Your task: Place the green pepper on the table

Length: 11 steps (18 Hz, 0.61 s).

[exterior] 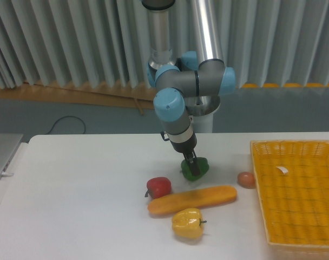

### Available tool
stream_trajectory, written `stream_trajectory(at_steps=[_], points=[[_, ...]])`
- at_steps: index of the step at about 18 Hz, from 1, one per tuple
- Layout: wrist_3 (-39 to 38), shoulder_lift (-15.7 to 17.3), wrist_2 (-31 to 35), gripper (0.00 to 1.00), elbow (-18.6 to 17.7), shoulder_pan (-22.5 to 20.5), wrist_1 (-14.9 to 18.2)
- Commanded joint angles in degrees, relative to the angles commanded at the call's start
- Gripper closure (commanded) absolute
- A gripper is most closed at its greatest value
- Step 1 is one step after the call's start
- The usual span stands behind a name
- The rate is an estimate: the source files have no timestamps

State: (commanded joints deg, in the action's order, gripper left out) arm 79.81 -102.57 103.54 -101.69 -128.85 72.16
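The green pepper (202, 167) is glossy and dark green, low over the white table (83, 189) just behind the middle of the produce group; it looks to be touching or nearly touching the surface. My gripper (191, 164) comes down from the blue-jointed arm and its dark fingers are open at the pepper's left part. The fingertips are partly hidden by the pepper.
A red pepper (159, 187), a long orange vegetable (192, 199) and a yellow pepper (188, 223) lie in front of the gripper. A small brownish round item (245, 179) sits beside the yellow woven basket (294, 143) at the right. A grey laptop (2, 154) lies at the left edge.
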Motion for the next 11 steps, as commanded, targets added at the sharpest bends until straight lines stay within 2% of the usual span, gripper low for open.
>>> stream_trajectory(at_steps=[6, 8, 11], points=[[-0.09, 0.70, -0.17, 0.00, 1.05, -0.09, 0.17], [-0.09, 1.05, -1.31, 0.00, 3.94, -0.44, 0.79], [-0.35, 3.25, -2.19, 0.00, 5.71, -0.44, 0.53]])
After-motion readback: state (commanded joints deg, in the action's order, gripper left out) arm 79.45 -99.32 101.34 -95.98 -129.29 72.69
